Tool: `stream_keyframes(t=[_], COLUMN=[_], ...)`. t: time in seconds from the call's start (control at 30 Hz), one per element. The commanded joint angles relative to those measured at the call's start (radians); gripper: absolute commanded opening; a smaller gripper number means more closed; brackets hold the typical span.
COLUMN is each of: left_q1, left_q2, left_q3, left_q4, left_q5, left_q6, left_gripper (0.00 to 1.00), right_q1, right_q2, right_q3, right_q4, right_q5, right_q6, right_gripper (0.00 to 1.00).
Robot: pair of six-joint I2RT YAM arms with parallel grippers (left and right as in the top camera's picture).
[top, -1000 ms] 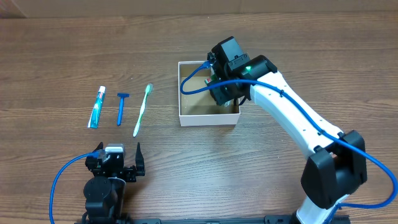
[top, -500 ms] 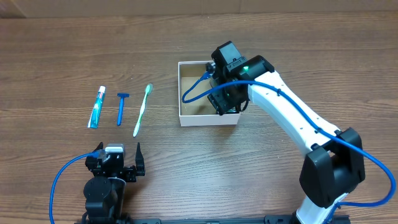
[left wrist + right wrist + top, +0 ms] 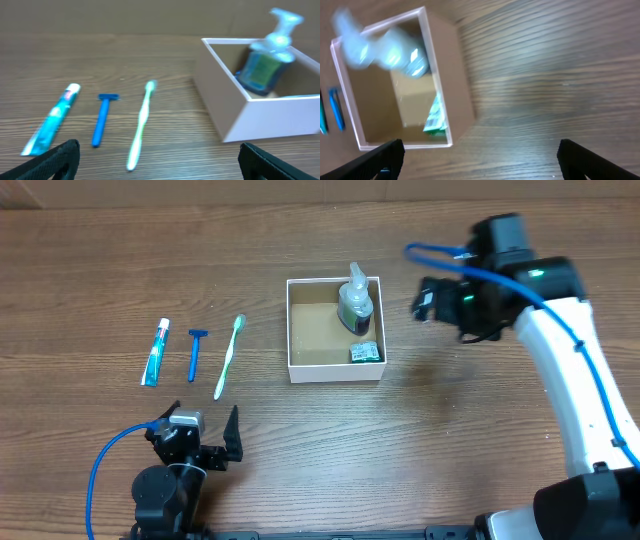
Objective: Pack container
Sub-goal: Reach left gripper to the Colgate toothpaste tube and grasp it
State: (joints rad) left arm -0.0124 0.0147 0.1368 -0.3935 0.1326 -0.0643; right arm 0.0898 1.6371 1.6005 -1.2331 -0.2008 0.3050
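The container [image 3: 335, 371], a white-walled box with a brown floor, sits mid-table. A clear pump bottle [image 3: 355, 305] rests in its back right corner, and a small green packet [image 3: 366, 352] lies in its front right corner. To the right of the box my right gripper [image 3: 422, 300] hovers open and holds nothing. Its wrist view looks down on the container [image 3: 450, 65], the bottle [image 3: 385, 47] and the packet [image 3: 436, 117]. My left gripper [image 3: 204, 418] is open near the front edge, below a toothpaste tube [image 3: 155, 352], a blue razor [image 3: 196, 353] and a green toothbrush [image 3: 229, 357].
In the left wrist view the toothpaste [image 3: 52, 120], razor [image 3: 102, 120] and toothbrush [image 3: 140, 125] lie side by side on the wood, left of the container [image 3: 260, 117]. A blue cable loops beside each arm.
My right gripper opened, left the pump bottle in the container and pulled away up and to the right. The left gripper shifted only slightly.
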Motion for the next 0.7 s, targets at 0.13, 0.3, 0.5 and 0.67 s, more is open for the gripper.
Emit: stream_keyframes(t=[0.13, 0.3, 0.5, 0.67], left_q1=[0.006, 0.006, 0.007, 0.006], left_q2=[0.128, 0.536, 1.078, 1.355], left_q3=[0.134, 0.485, 0.937, 1.181], left_q4=[0.002, -0.124, -0.382, -0.55], left_q5=[0.056, -0.039, -0.039, -0.076], left_q6=[-0.153, -0.076, 0.055, 0.171], left_gripper=[1.0, 1.0, 1.0, 1.0], right_q1=[-0.182, -0.203, -0.203, -0.203], right_q2=[-0.007, -0.007, -0.007, -0.007], right_q3=[0.003, 0.003, 0.003, 0.003], right_q4=[0.0, 0.0, 0.0, 0.0], right_q5=[-0.092, -0.089, -0.089, -0.089], right_q6=[0.063, 0.062, 0.062, 0.063], right_gripper=[1.0, 1.0, 1.0, 1.0])
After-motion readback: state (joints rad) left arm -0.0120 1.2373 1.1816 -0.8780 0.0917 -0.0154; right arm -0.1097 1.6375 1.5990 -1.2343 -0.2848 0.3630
